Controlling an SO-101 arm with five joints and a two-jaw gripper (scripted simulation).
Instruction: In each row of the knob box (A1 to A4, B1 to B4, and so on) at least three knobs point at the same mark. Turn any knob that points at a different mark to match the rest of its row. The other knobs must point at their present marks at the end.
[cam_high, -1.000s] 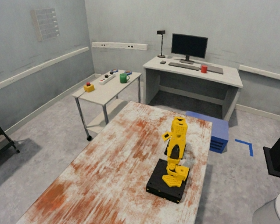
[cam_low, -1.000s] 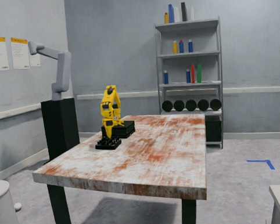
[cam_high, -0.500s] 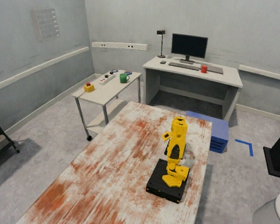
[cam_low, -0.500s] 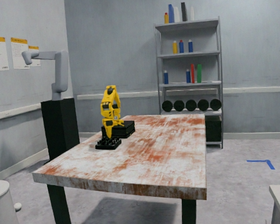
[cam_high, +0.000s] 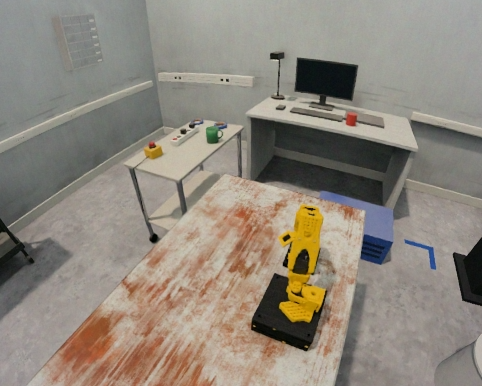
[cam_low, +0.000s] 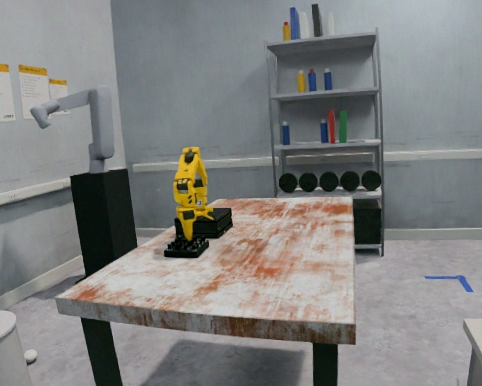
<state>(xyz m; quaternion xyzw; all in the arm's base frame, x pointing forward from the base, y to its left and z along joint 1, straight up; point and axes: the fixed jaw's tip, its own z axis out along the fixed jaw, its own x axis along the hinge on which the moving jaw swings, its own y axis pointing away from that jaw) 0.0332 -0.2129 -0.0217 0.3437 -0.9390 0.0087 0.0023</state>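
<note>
Work surface: white table top [cam_low: 280, 260] with heavy rust-orange streaking, worn front edge, on dark legs [cam_low: 325, 365]. Directly on it, near one long edge: a black base block [cam_high: 280, 320] carrying the yellow arm [cam_high: 305, 240], and just beside it the low black knob box [cam_low: 186, 247]. Knob marks too small to read.

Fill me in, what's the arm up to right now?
The yellow arm is bent down over the black knob box near the edge of the rust-stained table. Its gripper points down onto the box, nearly shut, with no knob visibly held. The knobs are too small here to read their marks, so which one is off cannot be told.
</note>
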